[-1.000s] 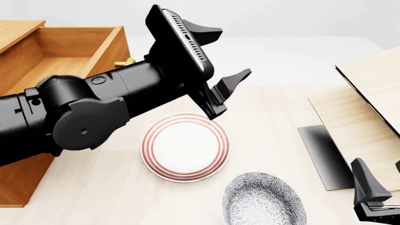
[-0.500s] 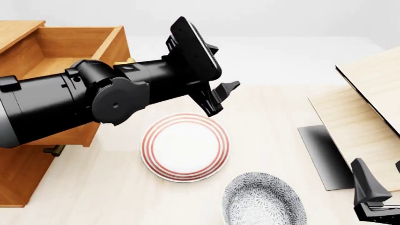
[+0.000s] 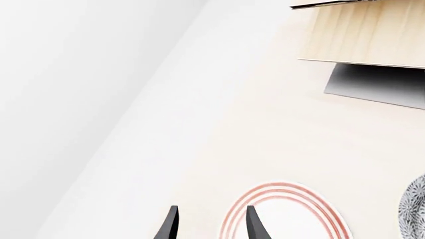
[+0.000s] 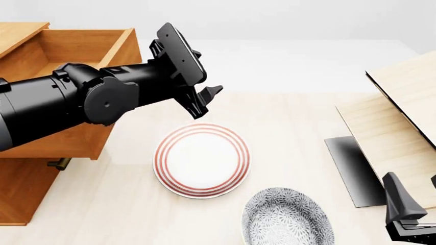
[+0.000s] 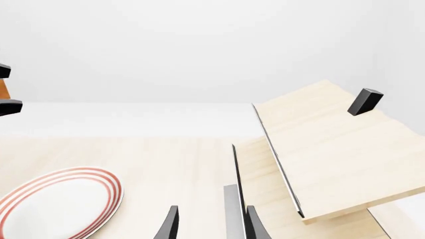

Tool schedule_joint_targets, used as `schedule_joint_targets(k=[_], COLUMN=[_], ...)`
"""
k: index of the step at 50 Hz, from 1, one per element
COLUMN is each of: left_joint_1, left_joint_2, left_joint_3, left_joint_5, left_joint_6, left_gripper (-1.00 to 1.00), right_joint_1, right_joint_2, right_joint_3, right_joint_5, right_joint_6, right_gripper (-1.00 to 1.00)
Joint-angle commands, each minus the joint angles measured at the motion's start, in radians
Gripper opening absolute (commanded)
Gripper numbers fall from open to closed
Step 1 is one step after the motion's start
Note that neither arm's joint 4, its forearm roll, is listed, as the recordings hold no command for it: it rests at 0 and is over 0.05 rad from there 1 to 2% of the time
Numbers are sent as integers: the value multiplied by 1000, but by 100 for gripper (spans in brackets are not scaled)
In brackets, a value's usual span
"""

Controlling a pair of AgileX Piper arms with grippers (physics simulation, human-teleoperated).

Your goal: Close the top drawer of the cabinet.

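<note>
Orange-brown top drawer (image 4: 65, 48), red-ringed white plate (image 4: 201, 161), grey speckled bowl (image 4: 288, 217).

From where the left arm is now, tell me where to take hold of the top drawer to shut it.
Probably the front panel's top edge on the top drawer: a thin upright board, open inside, so the left gripper could straddle it from above, then push toward the cabinet. Its handle is hidden behind the arm.

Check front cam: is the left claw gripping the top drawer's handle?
No. The left claw hangs in the air to the right of the top drawer, holding nothing, above the red-ringed plate.
</note>
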Motion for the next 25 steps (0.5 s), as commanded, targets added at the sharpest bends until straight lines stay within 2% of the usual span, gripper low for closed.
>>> schedule_joint_targets(k=[1, 3, 4, 5, 25], left_joint_1=[145, 156, 156, 292, 361], left_joint_2=[-117, -211, -211, -271, -280], left_joint_3=[197, 390, 391, 479, 514], left_joint_5=[-74, -165, -166, -162, -188], left_joint_6=[12, 23, 23, 55, 90], left_gripper=[100, 100, 100, 100, 100], right_joint_1=[0, 0, 0, 0, 0], right_joint_2=[1, 0, 0, -5, -2], right_joint_3=[0, 0, 0, 0, 0], right_joint_5=[-1, 0, 0, 5, 2], right_joint_6=[0, 0, 0, 0, 1], right_gripper=[100, 100, 100, 100, 100])
